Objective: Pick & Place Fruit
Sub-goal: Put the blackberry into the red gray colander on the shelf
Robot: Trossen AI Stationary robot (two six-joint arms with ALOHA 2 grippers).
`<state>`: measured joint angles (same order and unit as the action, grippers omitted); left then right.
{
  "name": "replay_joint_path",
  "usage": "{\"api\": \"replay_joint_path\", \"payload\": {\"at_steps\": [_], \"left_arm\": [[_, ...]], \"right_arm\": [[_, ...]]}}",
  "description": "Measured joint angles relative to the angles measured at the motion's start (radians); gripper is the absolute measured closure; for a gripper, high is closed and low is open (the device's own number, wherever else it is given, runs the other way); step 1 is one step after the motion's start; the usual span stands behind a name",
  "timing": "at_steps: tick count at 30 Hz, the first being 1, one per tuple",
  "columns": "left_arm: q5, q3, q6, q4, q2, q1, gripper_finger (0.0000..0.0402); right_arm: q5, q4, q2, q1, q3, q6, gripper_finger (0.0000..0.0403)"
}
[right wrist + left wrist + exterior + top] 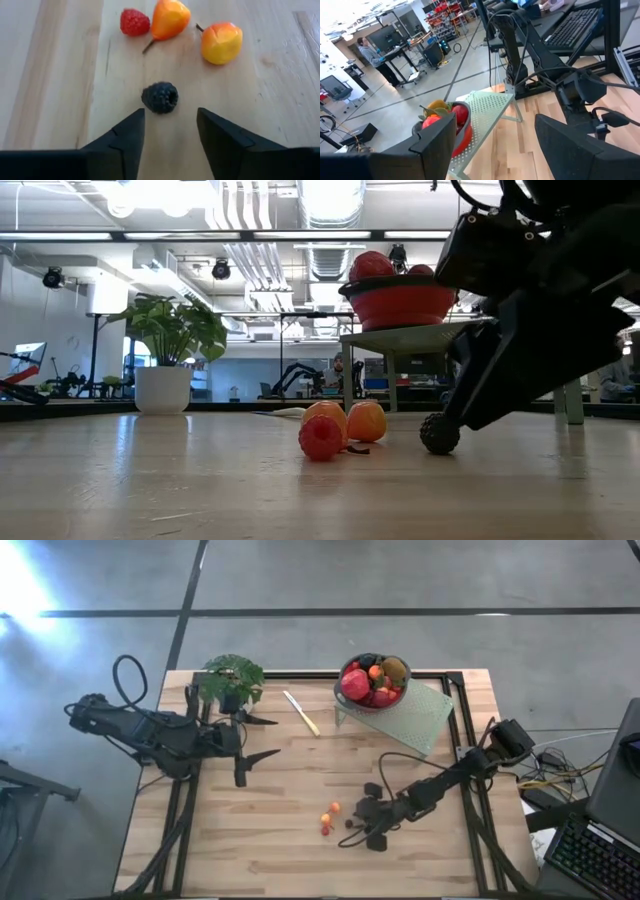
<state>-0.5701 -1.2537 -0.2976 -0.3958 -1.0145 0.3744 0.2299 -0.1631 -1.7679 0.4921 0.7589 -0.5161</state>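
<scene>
A dark blackberry (160, 97) lies on the wooden table just ahead of my right gripper (170, 117), which is open and slants down; its fingertips stand a little short of the berry, one on each side. In the low view the berry (439, 433) sits at the foot of a dark finger (500, 380). Beyond the blackberry lie a red raspberry (134, 22) and two small orange fruits (170, 19) (221, 42). A red bowl (373, 681) piled with fruit stands on a green perforated stand (415, 712). My left gripper (262, 737) hangs open above the table's left side.
A potted plant (232, 680) stands at the far left, and a pale knife (301, 712) lies between it and the stand. Bare wood stretches along the near edge of the table. A keyboard (590, 855) sits off the table's right edge.
</scene>
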Motion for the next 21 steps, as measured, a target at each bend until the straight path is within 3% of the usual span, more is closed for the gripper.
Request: {"api": "replay_joint_path", "payload": {"at_steps": [10,21], "left_arm": [[0.000,0.000,0.006,-0.004,0.000,0.000,0.0129],[0.000,0.000,0.013,0.001,0.002,0.000,0.0128]], "right_arm": [[0.005,-0.059,0.000,0.001,0.000,0.041,0.0184],[0.004,-0.103,-0.071,0.013,0.019,0.064,0.0195]]}}
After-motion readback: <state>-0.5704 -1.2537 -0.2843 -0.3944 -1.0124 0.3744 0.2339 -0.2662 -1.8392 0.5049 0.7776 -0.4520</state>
